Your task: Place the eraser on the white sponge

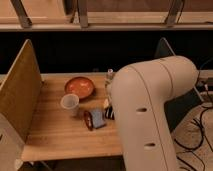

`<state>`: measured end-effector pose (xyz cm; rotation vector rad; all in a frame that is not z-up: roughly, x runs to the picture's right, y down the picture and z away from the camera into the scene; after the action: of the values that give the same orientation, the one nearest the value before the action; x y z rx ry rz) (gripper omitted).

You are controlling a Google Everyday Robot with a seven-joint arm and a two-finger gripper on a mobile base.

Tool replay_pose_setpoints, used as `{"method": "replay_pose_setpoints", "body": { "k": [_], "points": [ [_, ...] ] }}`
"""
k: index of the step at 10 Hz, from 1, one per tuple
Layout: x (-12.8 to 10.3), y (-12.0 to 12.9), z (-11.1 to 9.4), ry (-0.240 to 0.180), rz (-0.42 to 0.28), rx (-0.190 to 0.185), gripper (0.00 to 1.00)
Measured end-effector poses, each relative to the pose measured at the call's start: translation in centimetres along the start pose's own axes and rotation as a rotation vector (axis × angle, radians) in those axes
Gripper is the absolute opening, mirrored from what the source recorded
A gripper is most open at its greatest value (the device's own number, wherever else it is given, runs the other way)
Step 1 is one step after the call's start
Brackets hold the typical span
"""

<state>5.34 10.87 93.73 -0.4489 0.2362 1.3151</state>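
Note:
The white sponge (97, 118) is a pale greyish-blue pad lying flat on the wooden table (55, 135), just right of a dark red-brown oval thing (88, 120). The black fingers of my gripper are just right of the sponge, at the edge of my arm and partly hidden by it. My big white arm (150, 110) fills the right side of the camera view. My gripper is partly hidden behind the arm.
A white cup (70, 104) stands left of the sponge. An orange bowl (80, 87) sits behind it. A small clear bottle (110, 76) stands at the back by the arm. A tan panel (20, 90) walls the table's left side. Cables (197, 135) lie on the floor at right.

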Motion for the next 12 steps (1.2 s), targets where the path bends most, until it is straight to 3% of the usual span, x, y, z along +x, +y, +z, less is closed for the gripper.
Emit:
{"method": "replay_pose_setpoints", "body": {
  "k": [4,5,8,12],
  "points": [
    [-1.7,-0.1,-2.6,-0.074,-0.020,-0.002,0.06],
    [-1.8,0.0,-3.4,-0.090,-0.028,-0.001,0.01],
    [-1.1,1.3,-5.3,-0.111,-0.072,-0.002,0.00],
    [1.4,6.6,-6.0,-0.070,-0.198,-0.046,0.00]
  ]
}}
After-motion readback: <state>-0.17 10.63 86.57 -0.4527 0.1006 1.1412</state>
